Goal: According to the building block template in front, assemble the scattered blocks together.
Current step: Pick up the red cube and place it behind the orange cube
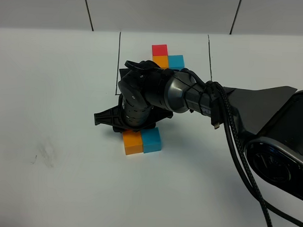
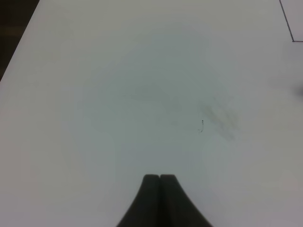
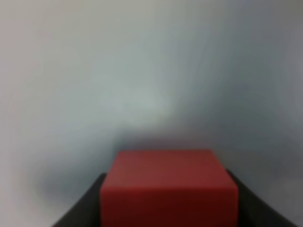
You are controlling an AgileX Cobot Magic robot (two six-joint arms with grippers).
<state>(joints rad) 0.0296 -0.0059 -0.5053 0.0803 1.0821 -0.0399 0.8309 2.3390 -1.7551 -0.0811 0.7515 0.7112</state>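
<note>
Red is the block (image 3: 169, 187) that the right pincer (image 3: 169, 198) is grasping; in the right wrist view it sits snug between the two dark fingers (image 3: 83, 208), one on each side. The picture there is blurry, with only the pale counter behind the block.

From high up, the right arm (image 1: 192, 97) reaches across the white counter (image 1: 52, 90) from the right edge toward the middle. Its dark round wrist covers the pincer, so the red block cannot be seen from there. Just below the wrist, an orange block (image 1: 132, 142) and a light blue block (image 1: 151, 140) sit side by side, touching each other, with the orange one on the left. They are near the middle of the counter.

Closer to the far edge of the counter is the building block template (image 1: 164, 56). It has a red cube at the back, an orange cube just in front of it and a blue cube touching the orange one on the right. Thin black lines (image 1: 117, 62) are drawn on the counter on both sides of it. The arm hides the near part of that frame.

The left pincer (image 2: 160, 201) is clenched, its two dark tips pressed together with nothing between them. It hangs over a bare part of the counter with a faint grey smudge (image 2: 220, 116) on it
</note>
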